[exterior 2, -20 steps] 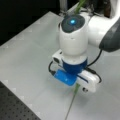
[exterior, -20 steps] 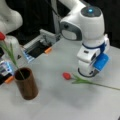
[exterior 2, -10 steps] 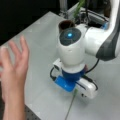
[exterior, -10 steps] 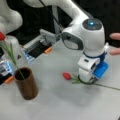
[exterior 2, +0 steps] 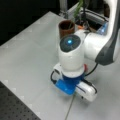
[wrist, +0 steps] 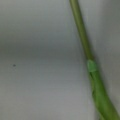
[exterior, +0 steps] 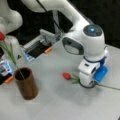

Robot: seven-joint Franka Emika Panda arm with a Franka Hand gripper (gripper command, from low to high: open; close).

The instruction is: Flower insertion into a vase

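Note:
The vase (exterior: 26,83) is a dark brown cylinder at a front view's left, with one red-budded flower (exterior: 8,51) standing in it. Another flower lies flat on the table, its red bud (exterior: 66,75) pointing left and its thin stem (exterior: 108,87) running right. My gripper (exterior: 86,84) is down at the table over this stem, just right of the bud, and the blue-and-white hand hides its fingertips. From the opposite side, the vase (exterior 2: 66,27) stands behind the arm, and the stem (exterior 2: 70,106) comes out below the hand. The wrist view shows only the green stem (wrist: 86,50) close up.
A grey box with an orange tab (exterior: 41,46) sits at the table's back edge. Blue-lit gear (exterior: 6,68) stands left of the vase. The table's dark perforated border (exterior 2: 17,107) lies at a front view's bottom left.
The hand has come down from above the lying flower to table height over its stem. A person's hand seen at the left half a second ago is gone.

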